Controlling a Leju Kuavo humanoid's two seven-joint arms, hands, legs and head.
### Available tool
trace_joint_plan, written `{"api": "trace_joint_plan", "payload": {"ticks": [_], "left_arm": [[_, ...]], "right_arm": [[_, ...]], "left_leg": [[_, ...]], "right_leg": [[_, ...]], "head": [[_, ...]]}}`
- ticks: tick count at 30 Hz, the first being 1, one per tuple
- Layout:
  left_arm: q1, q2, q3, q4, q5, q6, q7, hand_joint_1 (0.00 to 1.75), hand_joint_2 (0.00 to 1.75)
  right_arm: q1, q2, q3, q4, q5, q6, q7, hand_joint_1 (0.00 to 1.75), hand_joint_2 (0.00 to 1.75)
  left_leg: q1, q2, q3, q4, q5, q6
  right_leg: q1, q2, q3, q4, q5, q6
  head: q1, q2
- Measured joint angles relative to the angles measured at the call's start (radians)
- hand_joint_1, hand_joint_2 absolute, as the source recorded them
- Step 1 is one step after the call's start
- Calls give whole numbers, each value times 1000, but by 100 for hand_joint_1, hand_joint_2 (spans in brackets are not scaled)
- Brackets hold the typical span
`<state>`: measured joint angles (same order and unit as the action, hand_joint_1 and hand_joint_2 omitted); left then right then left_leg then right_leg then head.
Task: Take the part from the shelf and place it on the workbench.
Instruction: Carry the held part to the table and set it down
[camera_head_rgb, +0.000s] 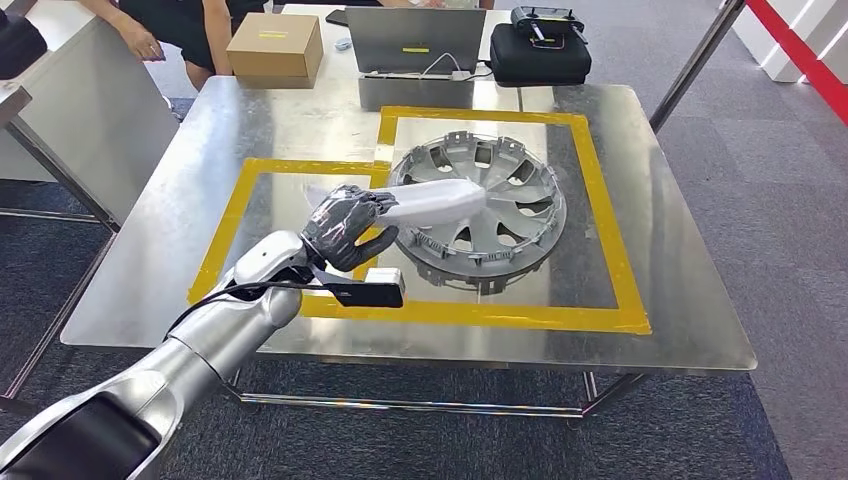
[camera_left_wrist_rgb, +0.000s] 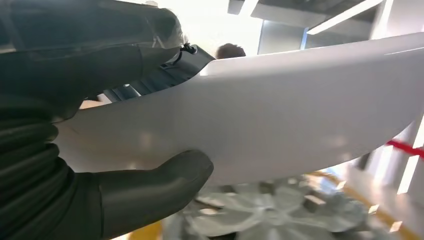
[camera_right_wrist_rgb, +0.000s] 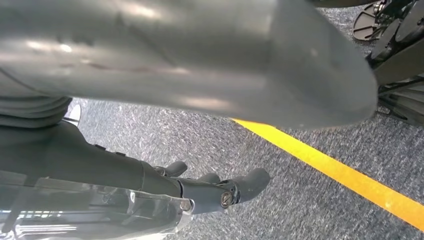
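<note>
My left hand (camera_head_rgb: 348, 226) has its fingers (camera_left_wrist_rgb: 150, 192) wrapped round one end of the white part (camera_head_rgb: 440, 203), thumb under and the rest over. The grip sits at the near end, I judge, so the free length reaches out ahead of the wrist. In the left wrist view the part (camera_left_wrist_rgb: 280, 120) is a long, smooth, curved shell, held clear above what lies below.

The part hangs over the left side of the hubcap (camera_head_rgb: 495, 210), which lies flat on the workbench (camera_head_rgb: 680, 320) inside the yellow tape (camera_head_rgb: 600, 200) frame. Whether its far end touches the hubcap I cannot tell. The tape marks two joined boxes; my hand is over their seam, so I take the taped area for the drop zone. The shelf step looks done; setting down and letting go remain.

My right hand (camera_right_wrist_rgb: 220, 192) hangs low over grey carpet beside a yellow floor line (camera_right_wrist_rgb: 340, 175), fingers loosely apart, holding nothing.

Beyond the bench are a laptop (camera_head_rgb: 415, 40), a box (camera_head_rgb: 275, 45), a black case (camera_head_rgb: 540, 55) and a person (camera_head_rgb: 180, 30).
</note>
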<state>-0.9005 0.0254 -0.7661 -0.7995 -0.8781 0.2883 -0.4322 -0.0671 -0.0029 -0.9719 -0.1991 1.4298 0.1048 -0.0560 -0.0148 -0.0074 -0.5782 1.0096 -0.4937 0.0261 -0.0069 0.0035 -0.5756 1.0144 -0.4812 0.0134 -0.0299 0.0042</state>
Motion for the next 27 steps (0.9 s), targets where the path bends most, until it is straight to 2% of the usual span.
{"api": "trace_joint_plan", "payload": {"ticks": [6,11,19,27], "left_arm": [[-38,-3,8,233,-43,81,100,175,175],[-54,1,43,343,-41,89,151,175,175],[-43,36,97,429,-49,131,211,175,175],[-3,67,117,462,-101,162,267,175,175]], "right_arm": [[3,2,-10,0,-3,-2,0,0,0],[4,2,-16,0,-3,-9,0,0,0],[3,2,-16,0,15,-11,-5,0,0],[-4,2,-11,0,40,-11,-17,0,0]], "left_leg": [[0,1,0,0,0,0],[0,1,0,0,0,0],[0,0,0,0,0,0],[0,0,0,0,0,0]], "right_leg": [[0,1,0,0,0,0],[0,1,0,0,0,0],[0,1,0,0,0,0],[0,1,0,0,0,0]], "head": [[0,0],[0,0],[0,0],[0,0]]}}
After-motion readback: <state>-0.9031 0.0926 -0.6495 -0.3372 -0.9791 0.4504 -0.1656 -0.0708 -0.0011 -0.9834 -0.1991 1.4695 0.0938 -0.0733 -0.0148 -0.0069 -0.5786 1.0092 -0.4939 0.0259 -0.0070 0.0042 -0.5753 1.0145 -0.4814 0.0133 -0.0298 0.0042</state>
